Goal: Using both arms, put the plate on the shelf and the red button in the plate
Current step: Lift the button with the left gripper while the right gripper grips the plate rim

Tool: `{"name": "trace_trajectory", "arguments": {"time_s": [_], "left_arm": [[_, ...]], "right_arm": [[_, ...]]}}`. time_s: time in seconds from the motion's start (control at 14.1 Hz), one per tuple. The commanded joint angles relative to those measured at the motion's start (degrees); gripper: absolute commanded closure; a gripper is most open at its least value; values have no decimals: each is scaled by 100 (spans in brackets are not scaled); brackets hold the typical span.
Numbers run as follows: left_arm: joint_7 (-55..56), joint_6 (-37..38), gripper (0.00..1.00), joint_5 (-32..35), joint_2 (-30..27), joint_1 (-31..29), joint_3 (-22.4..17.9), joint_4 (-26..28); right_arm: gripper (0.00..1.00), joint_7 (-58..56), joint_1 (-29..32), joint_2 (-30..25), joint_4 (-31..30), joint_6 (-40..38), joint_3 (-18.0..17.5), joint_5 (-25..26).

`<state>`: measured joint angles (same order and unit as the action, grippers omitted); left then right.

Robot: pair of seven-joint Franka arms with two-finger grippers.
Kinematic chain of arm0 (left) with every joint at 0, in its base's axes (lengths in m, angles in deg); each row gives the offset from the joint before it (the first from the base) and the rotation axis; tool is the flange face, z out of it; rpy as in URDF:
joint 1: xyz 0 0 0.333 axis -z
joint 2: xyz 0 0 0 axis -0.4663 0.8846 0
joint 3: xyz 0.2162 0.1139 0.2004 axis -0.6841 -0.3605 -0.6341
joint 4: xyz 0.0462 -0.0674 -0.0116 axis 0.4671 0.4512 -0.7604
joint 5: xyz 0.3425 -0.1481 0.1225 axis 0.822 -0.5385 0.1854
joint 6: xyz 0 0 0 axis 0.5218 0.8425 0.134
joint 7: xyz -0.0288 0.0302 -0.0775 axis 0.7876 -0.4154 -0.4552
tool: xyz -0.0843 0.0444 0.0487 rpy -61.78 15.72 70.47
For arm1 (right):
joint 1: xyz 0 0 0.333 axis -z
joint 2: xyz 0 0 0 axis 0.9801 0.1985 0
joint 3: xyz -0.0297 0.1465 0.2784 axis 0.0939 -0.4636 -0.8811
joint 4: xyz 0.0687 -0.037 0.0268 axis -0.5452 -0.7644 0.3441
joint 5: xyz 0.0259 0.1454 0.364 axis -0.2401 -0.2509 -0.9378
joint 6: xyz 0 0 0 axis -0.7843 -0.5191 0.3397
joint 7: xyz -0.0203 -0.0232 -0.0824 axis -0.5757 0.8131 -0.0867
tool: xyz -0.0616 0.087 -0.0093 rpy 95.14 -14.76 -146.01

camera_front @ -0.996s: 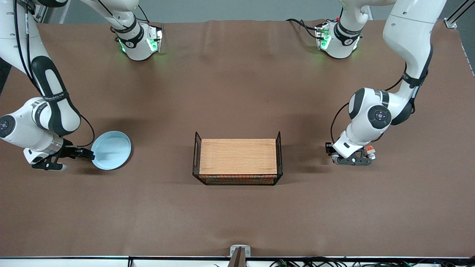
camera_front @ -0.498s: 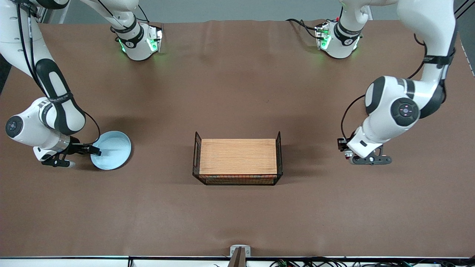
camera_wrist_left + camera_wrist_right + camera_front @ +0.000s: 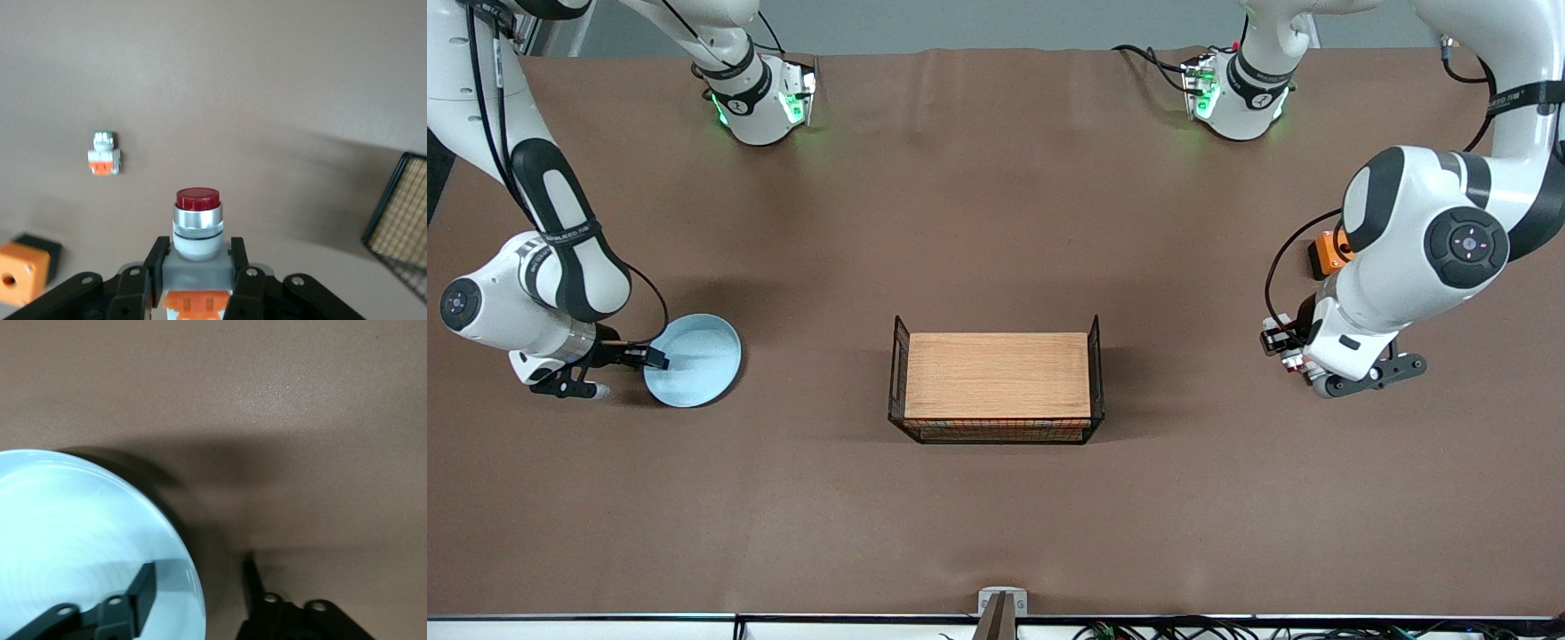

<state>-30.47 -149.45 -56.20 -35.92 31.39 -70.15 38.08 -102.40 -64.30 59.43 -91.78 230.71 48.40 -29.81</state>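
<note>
My left gripper is clamped on the red button, the grey body pinched between my fingers with the silver collar and red cap poking out past the tips, and I carry it in the air over the table at the left arm's end. It is a tiny, hard, light thing, and I judge the smooth plastic sides could twist or slip if I squeezed only a corner, so the flat faces of the body are the right place to hold, not the round collar. Past my left fingertips I see a similar small orange-and-white unit on the table, and off to one side an orange box with a hole. My right gripper is low at the plate, which lies flat on the table at the right arm's end. One finger reaches in over the pale-blue inside, the other sits outside, and the raised rim runs between them; the jaws stand partly apart and I cannot tell that they bite yet. The plate looks stiff, smooth and probably breakable, wide for its weight, so it may droop or swing from a rim pinch; I would grip well onto the rim and lift slowly. The wire basket with its wooden board waits in the middle, between my two hands.
</note>
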Motion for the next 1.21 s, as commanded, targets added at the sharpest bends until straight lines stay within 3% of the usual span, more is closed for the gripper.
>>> {"name": "trace_trajectory", "arguments": {"time_s": [0.0,0.28,0.5,0.85,1.14], "left_arm": [[848,147,68,-85,-207,18,211,3],[1954,147,76,-85,-198,36,422,-32],[2588,147,76,-93,-172,36,624,-260],[3555,147,78,-93,-110,71,870,-682],[4319,138,78,-76,135,88,1133,-1016]], "right_arm": [[61,-32,-19,-158,-55,-141,-22,-107],[85,-32,-19,-167,-29,-167,-31,-107],[99,-23,-46,-176,41,-220,-31,-107],[100,47,-81,-194,559,-771,-22,-107],[100,574,-142,-369,1340,-2203,13,120]]}}
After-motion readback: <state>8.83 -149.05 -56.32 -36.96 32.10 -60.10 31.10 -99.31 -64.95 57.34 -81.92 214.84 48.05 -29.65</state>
